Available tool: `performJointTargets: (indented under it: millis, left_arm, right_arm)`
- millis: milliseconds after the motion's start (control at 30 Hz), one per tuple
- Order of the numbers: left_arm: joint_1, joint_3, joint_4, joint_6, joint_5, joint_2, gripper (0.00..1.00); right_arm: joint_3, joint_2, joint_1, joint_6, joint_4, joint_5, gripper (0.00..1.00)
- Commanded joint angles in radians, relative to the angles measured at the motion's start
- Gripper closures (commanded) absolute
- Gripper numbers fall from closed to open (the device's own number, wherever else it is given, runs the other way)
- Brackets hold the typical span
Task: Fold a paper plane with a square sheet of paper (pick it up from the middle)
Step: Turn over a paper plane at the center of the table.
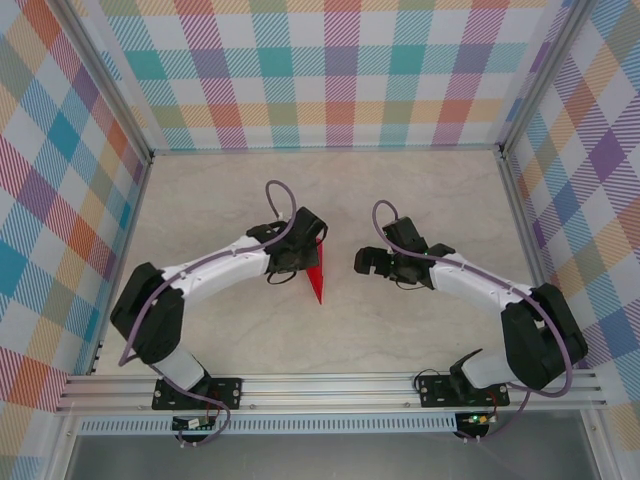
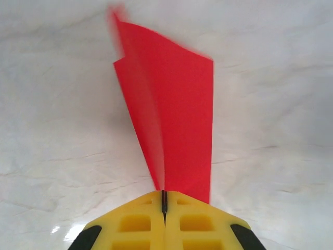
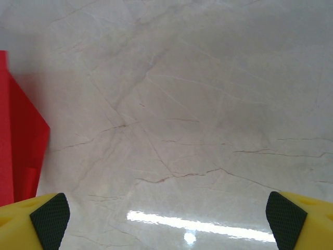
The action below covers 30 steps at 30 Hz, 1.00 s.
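The paper plane [image 1: 317, 278], bright red and creased into a slim pointed shape, is found near the middle of the table [image 1: 420, 190]; it is pinched at one end by the left gripper [image 2: 164, 202], whose jaws are closed flat on the folded layers; its point is turned toward the near edge in the overhead view, and whether that tip touches the table cannot be told. The paper is judged very light and thin, limp in the loose wings, stiffer along the creases; it would be crumpled or torn easily; a hold is best taken on the stacked layers beside the central fold. The right gripper [image 1: 366, 262] is held wide open and empty just right of the plane, apart from it; the checked walls [image 1: 340, 70] are well away, so only the two grippers are judged likely to obstruct one another.
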Motion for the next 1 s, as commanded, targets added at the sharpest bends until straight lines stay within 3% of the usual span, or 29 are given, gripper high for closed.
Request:
performJointTargets:
  millis: [0,200,433,600,767,967]
  left_arm:
    - [0.016,-0.059,0.162,0.079,0.135,-0.102,1.00]
    - [0.087,-0.183,0.396,0.073,0.344,-0.134,1.00]
    - [0.128,-0.263,0.620,0.011,0.498,-0.016,1.00]
    - [0.145,-0.292,0.711,-0.024,0.536,0.053,1.00]
    - [0.166,-0.336,0.772,-0.051,0.545,0.101,1.00]
    - [0.181,-0.382,0.773,-0.054,0.510,0.121,1.00]
  right_arm:
    - [0.017,-0.045,-0.006,0.097,0.008,-0.046,0.00]
    - [-0.028,-0.127,-0.005,0.161,0.102,-0.137,0.04]
    - [-0.067,-0.189,-0.002,0.153,0.134,-0.194,0.07]
    - [-0.045,-0.102,0.035,0.163,0.194,-0.272,0.19]
    - [0.016,0.023,0.097,0.178,0.225,-0.272,0.33]
    - [0.091,0.158,0.145,0.183,0.213,-0.250,0.41]
